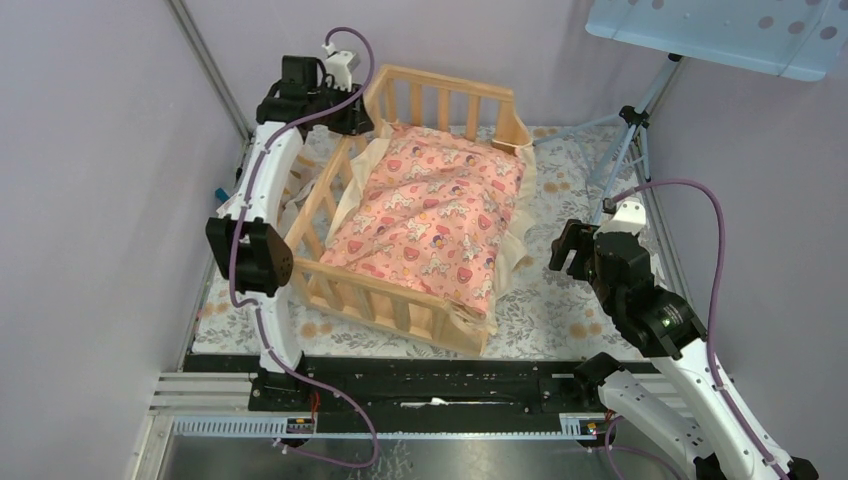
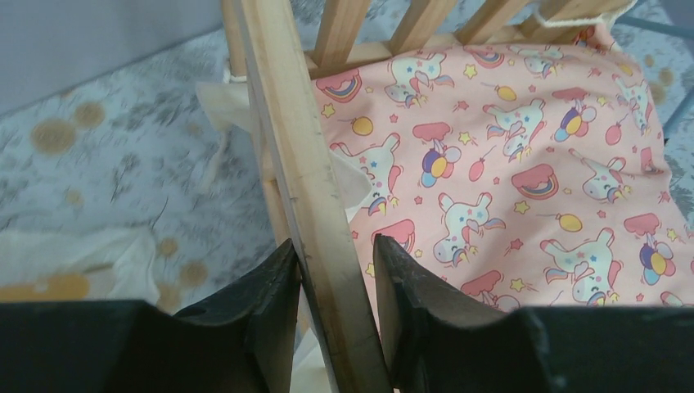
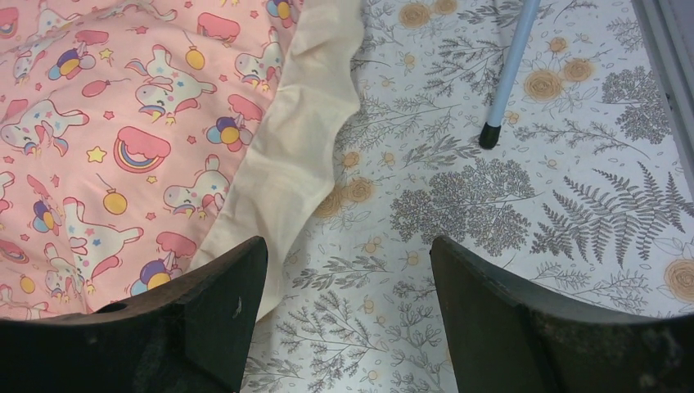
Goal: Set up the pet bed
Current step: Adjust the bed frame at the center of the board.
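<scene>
- Wood, pale and unpainted, makes up the pet bed (image 1: 372, 300) in the overhead view. It stands on the flower-printed bench (image 1: 575, 175) between the two claws, and a pink cushion (image 1: 430, 215) lies inside its rails.
- The left claw (image 1: 348, 120) is down at the bed's far left corner, on the side rail. Its fingers are too hidden from up here to read.
- The right claw (image 1: 562, 250) hangs apart from the bed, fingers spread. The cushion's edge lies to its left, and a tripod (image 1: 628, 140) stands beyond it.
- Left wrist view: the left claw (image 2: 334, 242) straddles the top bar of the pet bed (image 2: 286, 106).
- Its left finger (image 2: 274, 286) lies against the bar, while a thin strip of pink shows between the bar and the other finger. I cannot tell whether it pinches the wood or only brackets it.
- The cushion (image 2: 507, 164) spreads ahead and to the right of this claw, and the bench (image 2: 106, 164) lies to its left.
- Right wrist view: the right claw (image 3: 348, 246) is spread wide, with only the printed bench (image 3: 491, 205) between its fingers.
- The cushion (image 3: 106, 139) lies ahead and to the left, and its cream ruffle (image 3: 286, 155) runs down to the left finger.
- The foot of the tripod (image 3: 507, 74) rests on the bench ahead and to the right.
</scene>
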{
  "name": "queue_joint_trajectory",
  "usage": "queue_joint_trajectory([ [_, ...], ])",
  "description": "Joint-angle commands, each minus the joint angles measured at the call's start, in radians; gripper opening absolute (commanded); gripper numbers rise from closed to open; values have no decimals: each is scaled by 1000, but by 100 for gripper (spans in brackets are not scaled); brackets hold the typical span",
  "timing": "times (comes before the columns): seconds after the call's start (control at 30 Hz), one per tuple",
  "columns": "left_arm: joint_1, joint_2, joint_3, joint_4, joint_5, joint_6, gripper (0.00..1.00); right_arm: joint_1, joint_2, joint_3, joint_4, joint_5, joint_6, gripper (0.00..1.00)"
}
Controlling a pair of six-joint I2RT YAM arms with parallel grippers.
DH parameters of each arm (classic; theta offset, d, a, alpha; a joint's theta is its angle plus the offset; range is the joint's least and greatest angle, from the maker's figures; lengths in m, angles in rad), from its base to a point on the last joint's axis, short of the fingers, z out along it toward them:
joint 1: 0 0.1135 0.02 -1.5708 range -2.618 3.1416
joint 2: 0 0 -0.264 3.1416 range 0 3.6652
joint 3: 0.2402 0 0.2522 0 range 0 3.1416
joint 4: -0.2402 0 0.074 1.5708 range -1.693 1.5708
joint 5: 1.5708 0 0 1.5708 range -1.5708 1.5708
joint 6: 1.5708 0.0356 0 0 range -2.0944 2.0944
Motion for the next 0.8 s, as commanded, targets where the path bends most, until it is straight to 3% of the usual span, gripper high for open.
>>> queue_joint_trajectory([
  [0.0,-27,101,132,312,197,140,0,-6,-1,1,-10,-19,28,80],
  [0.1,-38,143,192,333,172,130,0,-5,2,-3,-4,-24,42,80],
  [0.13,-44,143,198,333,152,126,4,-5,3,-4,1,-26,44,80],
  [0.3,-68,2,93,364,-28,105,60,-5,0,-18,36,-53,45,81],
  [0.4,-72,-106,9,364,-147,81,77,-5,2,-30,55,-72,46,81],
  [0.53,-76,-275,-110,334,-369,5,81,-6,9,-58,89,-127,52,81],
  [0.67,-77,-441,-210,203,-549,-102,82,-6,52,-86,141,-309,23,83],
  [0.77,-77,-597,-350,129,-607,-188,83,-5,112,-98,202,-473,29,94],
])
